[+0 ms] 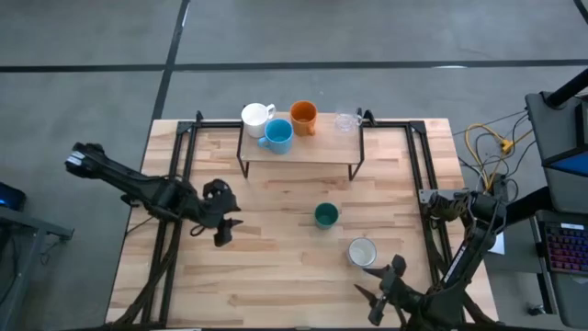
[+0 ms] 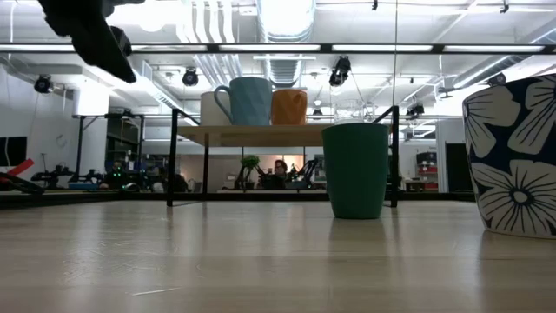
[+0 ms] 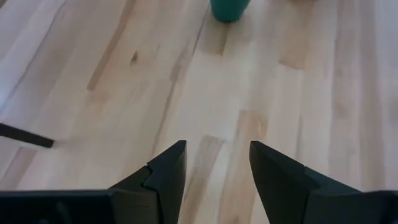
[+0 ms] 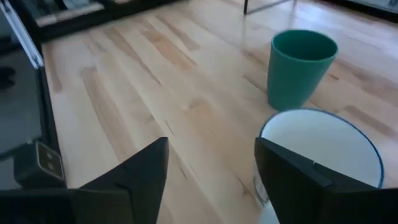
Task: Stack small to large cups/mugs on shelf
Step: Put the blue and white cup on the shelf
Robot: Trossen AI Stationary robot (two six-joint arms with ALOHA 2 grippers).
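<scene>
On the shelf [image 1: 303, 147] stand a white mug [image 1: 256, 116], a light blue mug [image 1: 277, 136], an orange mug [image 1: 304, 117] and a tiny clear glass [image 1: 345, 120]. A dark teal-green cup [image 1: 325, 215] and a greyish-white patterned mug [image 1: 362, 251] stand upright on the tabletop. My left gripper [image 1: 225, 231] is open and empty, left of the teal cup [image 3: 229, 9]. My right gripper [image 1: 378, 287] is open and empty near the front edge, just short of the patterned mug [image 4: 320, 155].
Black metal frame rails [image 1: 184, 156] run along both sides of the tabletop. Cables and equipment [image 1: 487, 147] lie off the table's right edge. Bare wood lies between the shelf and the two loose cups.
</scene>
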